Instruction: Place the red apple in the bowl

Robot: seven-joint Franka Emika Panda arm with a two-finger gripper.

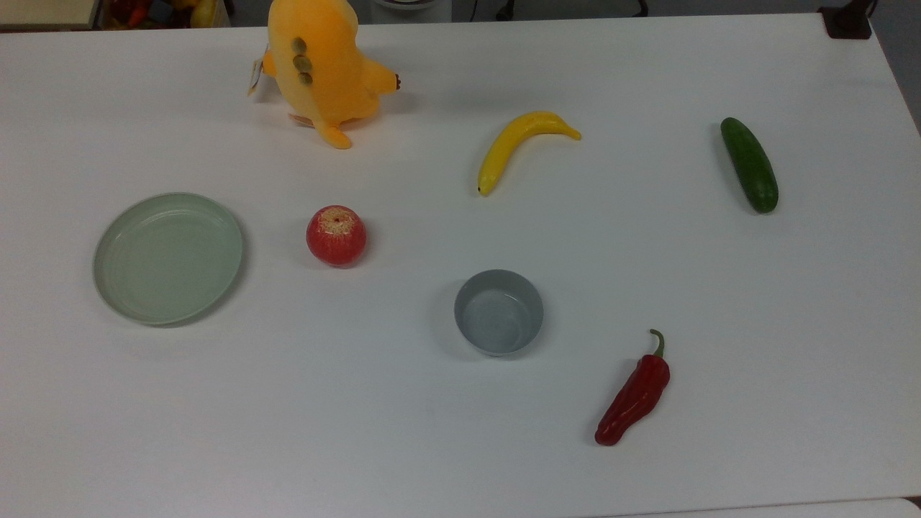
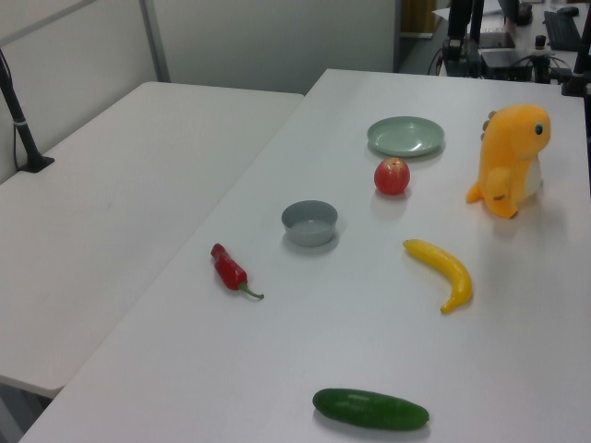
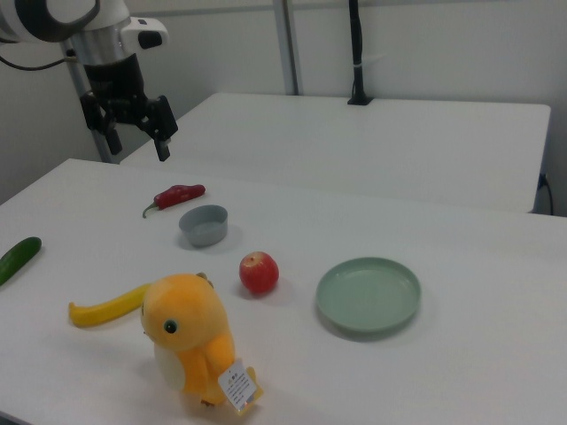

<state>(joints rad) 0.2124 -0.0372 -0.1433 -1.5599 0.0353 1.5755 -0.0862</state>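
Fingers of the gripper (image 3: 137, 135) are seen spread apart, with nothing between them, held high above the bench (image 3: 461, 354) at the right view's far left. They hang over the banana's side of the bench, well apart from everything that the task names.

From the fingers, the red apple (image 3: 259, 272) lies toward the right view's right. The bowl is placed off to the side, not between the gripper and the apple, so a reach for the fruit is judged to pass beside the bowl. The apple is found upright on the bench, its pale stem dimple turned upward, as is shown in the top view (image 1: 336, 235). Being round, it offers no long axis, and any closing direction across its width is judged to serve.

In the top view the bowl (image 1: 498, 312) sits to the apple's right and nearer, apart from it with bare bench between. The pale green plate (image 1: 168, 257) lies at the apple's left, and the plush toy (image 1: 320, 65) stands beyond it; neither is touched by the apple. A descent from straight above is judged to be unobstructed.
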